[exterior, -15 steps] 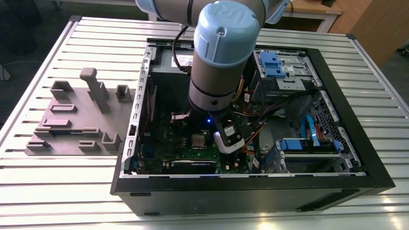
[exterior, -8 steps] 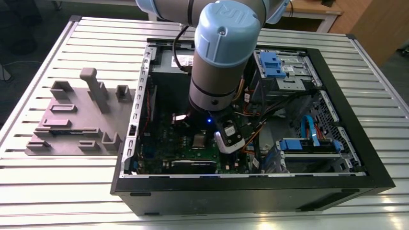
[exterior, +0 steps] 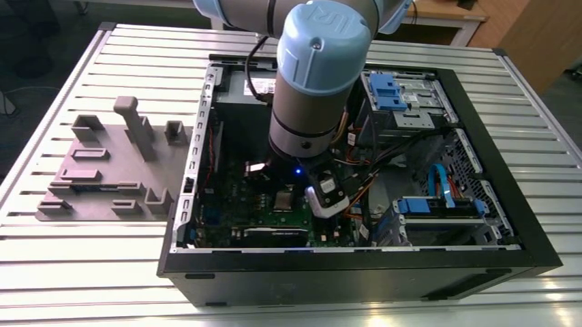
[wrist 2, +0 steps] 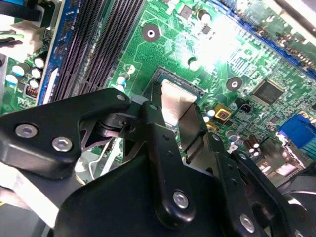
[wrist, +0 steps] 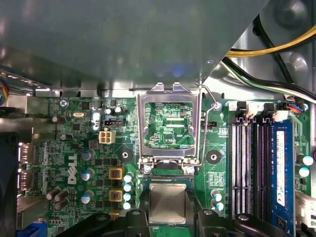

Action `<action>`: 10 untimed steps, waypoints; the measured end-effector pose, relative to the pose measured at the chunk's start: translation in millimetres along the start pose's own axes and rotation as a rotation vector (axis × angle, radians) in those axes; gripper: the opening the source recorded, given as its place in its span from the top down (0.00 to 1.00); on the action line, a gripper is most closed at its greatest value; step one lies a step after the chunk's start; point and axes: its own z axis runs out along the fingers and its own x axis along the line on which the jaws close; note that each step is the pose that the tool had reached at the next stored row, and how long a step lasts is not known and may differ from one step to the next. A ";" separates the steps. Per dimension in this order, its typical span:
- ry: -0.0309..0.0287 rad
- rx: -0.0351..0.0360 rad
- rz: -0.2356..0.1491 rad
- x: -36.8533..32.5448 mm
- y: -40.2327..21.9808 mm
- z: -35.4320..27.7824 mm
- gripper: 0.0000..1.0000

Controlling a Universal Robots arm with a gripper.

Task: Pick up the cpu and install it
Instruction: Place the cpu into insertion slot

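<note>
The cpu (wrist: pixel 168 202) is a silver square lying flat at the motherboard's socket, just below the raised metal load plate (wrist: pixel 169 94). My gripper (wrist: pixel 168 213) straddles it, and the black fingers (wrist: pixel 139 217) press against two opposite edges. In the second wrist view the cpu (wrist 2: pixel 174 98) shines between those fingers (wrist 2: pixel 157 129), low inside the dark socket frame (wrist 2: pixel 181 79). In the exterior view the arm reaches down into the open computer case (exterior: pixel 364 269), and the cpu (exterior: pixel 285 199) shows as a small grey square on the green board beside the gripper (exterior: pixel 304 196).
The socket lever (wrist: pixel 209 123) stands up beside the load plate. Memory slots (wrist: pixel 252 168) run close by, and yellow and black cables (wrist: pixel 269 49) hang over the board's corner. Blue drive bays (exterior: pixel 437 204) fill the case's other side. A grey fixture block (exterior: pixel 100 170) lies outside the case.
</note>
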 end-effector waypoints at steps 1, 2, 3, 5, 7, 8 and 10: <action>0.0002 0.0003 -0.002 0.0 0.0 -0.1 0.61; 0.0003 0.0004 -0.003 0.0 0.0 -0.1 0.61; 0.0004 -0.0002 -0.004 0.0 0.0 -0.1 0.61; 0.0005 -0.0003 -0.007 0.0 0.0 -0.1 0.61; 0.0007 0.0006 -0.010 0.0 0.0 -0.1 0.61; 0.0007 0.0009 -0.010 0.0 0.0 0.0 0.61; 0.0004 0.0017 -0.010 0.0 -0.1 0.3 0.61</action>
